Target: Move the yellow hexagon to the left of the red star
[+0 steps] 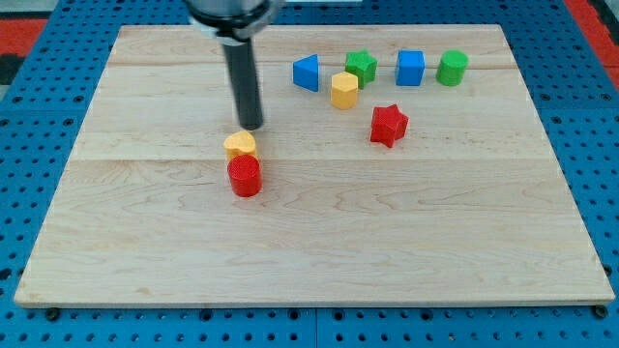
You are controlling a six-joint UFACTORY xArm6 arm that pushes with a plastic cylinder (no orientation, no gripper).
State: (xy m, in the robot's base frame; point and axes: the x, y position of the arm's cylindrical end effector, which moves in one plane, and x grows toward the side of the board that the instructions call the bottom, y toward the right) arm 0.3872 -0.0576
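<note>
Well right of my tip [251, 127]: yellow hexagon [344, 90], above-left of red star [388, 125].

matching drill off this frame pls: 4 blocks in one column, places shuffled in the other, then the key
Blocks
1. yellow hexagon
2. red star
3. red cylinder
4. green cylinder

Places
A. farthest toward the view's right in the top row
B. touching the yellow block that sits just below my tip
C. between the blue triangle and the green star, slightly below them
D. alone, below the top row, right of centre

Pairs: 1-C, 2-D, 3-B, 4-A
</note>
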